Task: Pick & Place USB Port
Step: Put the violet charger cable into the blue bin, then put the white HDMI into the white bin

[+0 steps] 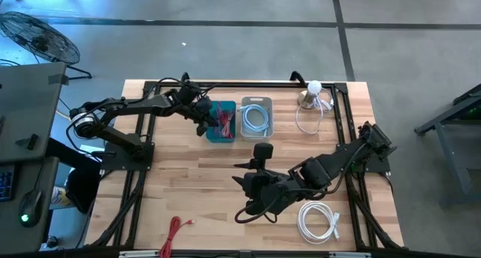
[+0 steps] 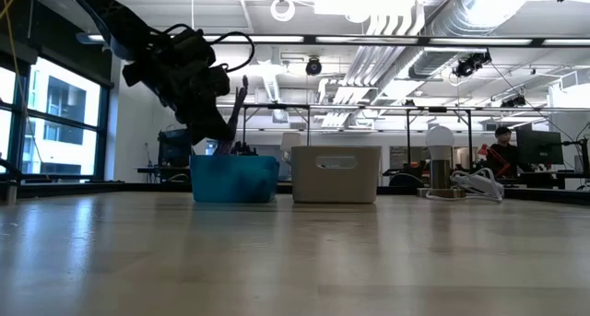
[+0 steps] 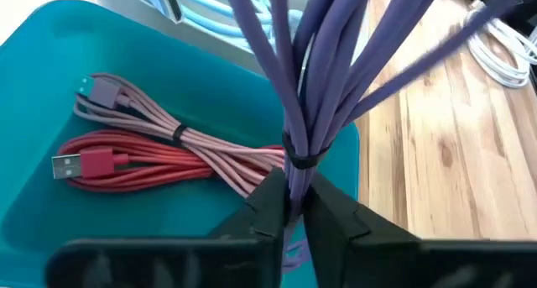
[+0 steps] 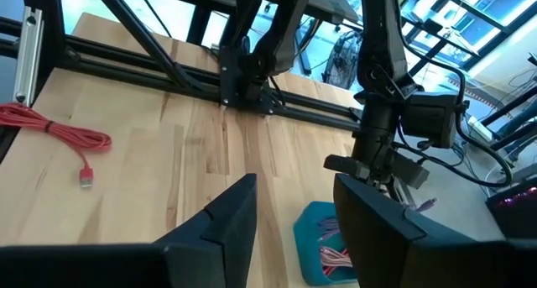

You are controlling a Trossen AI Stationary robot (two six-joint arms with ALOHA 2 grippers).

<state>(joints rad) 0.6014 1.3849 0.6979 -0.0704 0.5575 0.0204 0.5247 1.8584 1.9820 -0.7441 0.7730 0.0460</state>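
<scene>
A bundle of purple cable (image 3: 319,61) is in my left gripper (image 3: 292,206), which is shut on it over the teal bin (image 1: 213,134) at the far middle of the table. In the low view the left gripper (image 2: 219,127) hangs just above the teal bin (image 2: 235,180). Pink cable (image 3: 193,141) and red cable (image 3: 126,164) lie in the bin's bottom. My right gripper (image 4: 294,196) is open and touches nothing. It hovers over bare wood at the table's near middle (image 1: 244,192), pointing toward the left arm. My left gripper pinches the purple cable bundle between its two fingers just below the black tie band (image 3: 299,160). The fingers slant down from the table's left side. The loops (image 2: 241,109) stick up past the fingers, over the teal bin. The bundle's lower end is hidden.
A grey bin (image 1: 256,116) with light blue cable stands right of the teal bin. A lamp (image 1: 313,92) with a white cord sits at the far right. A white cable coil (image 1: 319,219) and a red cable (image 1: 176,231) lie near the near edge.
</scene>
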